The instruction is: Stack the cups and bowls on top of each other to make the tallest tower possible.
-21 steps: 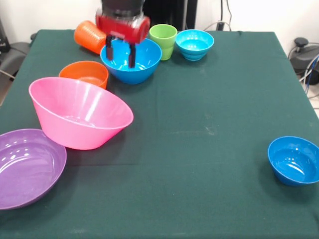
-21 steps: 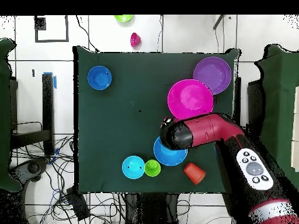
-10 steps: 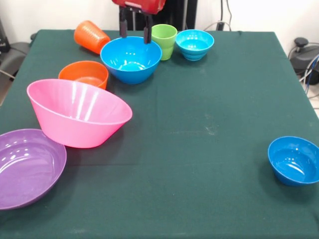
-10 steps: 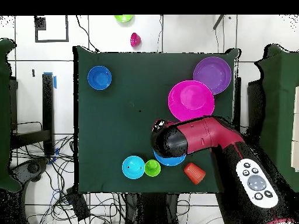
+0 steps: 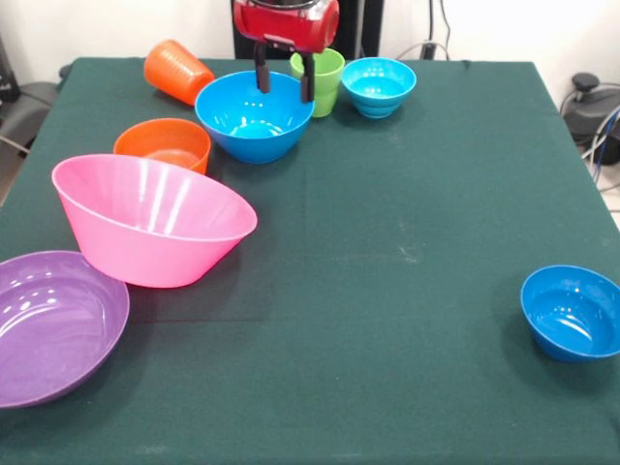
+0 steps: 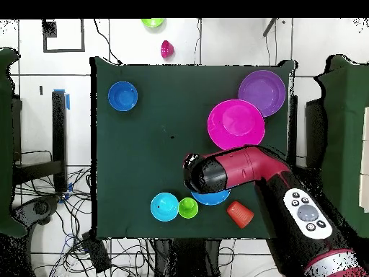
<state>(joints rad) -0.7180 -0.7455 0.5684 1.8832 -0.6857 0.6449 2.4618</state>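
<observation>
My gripper (image 5: 284,82) hangs open and empty high by the near rim of the medium blue bowl (image 5: 254,116). One of its fingers (image 5: 307,85) is just in front of the lime green cup (image 5: 325,70). The orange ribbed cup (image 5: 176,71) lies on its side at the back left. To the right of the green cup sits the cyan bowl (image 5: 378,85). The small orange bowl (image 5: 163,143), the tilted pink bowl (image 5: 150,218) and the purple bowl (image 5: 48,325) run down the left side. The dark blue bowl (image 5: 572,312) stands alone at the near right. From overhead, the arm (image 6: 245,167) covers most of the blue bowl (image 6: 212,197).
Nothing is stacked; every cup and bowl but the leaning pink one rests separately on the green tablecloth (image 5: 407,213). In the overhead view a small green object (image 6: 152,22) and a pink one (image 6: 166,49) lie on the floor beyond the table. Cables run along the floor near the robot's side.
The gripper shifted right along the near rim of the blue bowl toward the green cup. The bowls and cups have stayed where they were.
</observation>
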